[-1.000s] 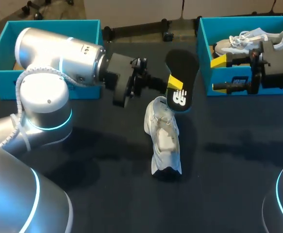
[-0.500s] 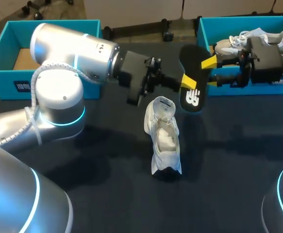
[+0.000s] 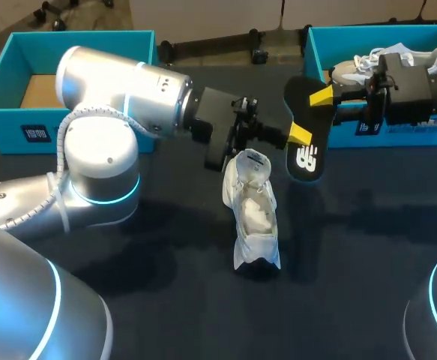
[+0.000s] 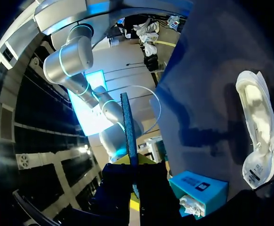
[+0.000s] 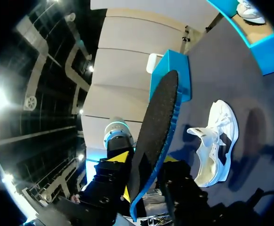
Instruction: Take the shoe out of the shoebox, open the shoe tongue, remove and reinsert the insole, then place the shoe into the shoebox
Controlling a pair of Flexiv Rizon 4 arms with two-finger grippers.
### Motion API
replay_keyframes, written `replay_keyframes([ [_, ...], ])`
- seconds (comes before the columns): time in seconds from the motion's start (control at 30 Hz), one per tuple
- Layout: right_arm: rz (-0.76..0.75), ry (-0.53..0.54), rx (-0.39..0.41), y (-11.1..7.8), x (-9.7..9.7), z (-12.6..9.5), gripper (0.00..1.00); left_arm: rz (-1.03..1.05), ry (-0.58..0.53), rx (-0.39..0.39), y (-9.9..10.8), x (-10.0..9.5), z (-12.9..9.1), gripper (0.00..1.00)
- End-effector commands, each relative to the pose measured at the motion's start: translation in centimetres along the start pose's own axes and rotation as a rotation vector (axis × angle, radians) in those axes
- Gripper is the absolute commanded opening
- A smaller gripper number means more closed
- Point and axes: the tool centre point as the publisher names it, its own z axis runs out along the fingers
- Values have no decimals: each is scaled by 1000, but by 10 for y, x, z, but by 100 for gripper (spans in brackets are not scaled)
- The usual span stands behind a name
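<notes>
A white shoe lies on the dark table, its opening towards the far side. Above its heel hangs the black insole, nearly upright, with my left gripper shut on its lower part. My right gripper comes in from the right at the insole's upper end. In the right wrist view the insole stands between the right gripper's fingers, which stand a little apart; I see no firm pinch. The left wrist view shows the insole edge-on in the left gripper, with the shoe off to the side.
A teal shoebox at the far right holds a second light shoe. Another teal shoebox with a bare cardboard floor stands at the far left. My left arm's thick links span the table's left half.
The left arm carried the insole to the right and slightly down. The right gripper barely moved, and its fingers drew closer together.
</notes>
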Motion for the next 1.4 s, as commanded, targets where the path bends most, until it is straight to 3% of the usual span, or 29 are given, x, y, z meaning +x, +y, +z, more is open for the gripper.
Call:
replay_keyframes([
  [0.03, 2, -3, -1, 1, -1, 3, 16, 2, -8, -8, -4, -1, 0, 0],
  [0.1, 3, -5, -2, 1, -1, 3, 0, -9, -14, -13, -5, -1, 1, 0],
  [0.2, 3, -11, -4, 1, -1, 3, 0, -32, -11, -18, -6, 0, 0, 0],
  [0.27, 3, -12, -5, 1, -2, 3, 0, -42, -11, -18, -7, 0, -2, 40],
  [0.3, 3, -12, -5, 2, -2, 3, 0, -41, -6, -15, -8, -1, -4, 84],
  [0.33, 4, -13, -5, 2, -3, 3, 0, -49, -2, -7, -8, -1, -5, 100],
  [0.87, 31, -24, 2, 2, -19, 5, 0, -155, 122, -6, -8, 0, -54, 100],
  [1.2, 55, -26, 17, -3, -30, 11, 0, -259, 331, 27, 3, -4, -79, 100],
  [1.4, 62, -31, 36, -5, -34, 17, 0, -333, 477, -3, 22, -7, -87, 100],
])
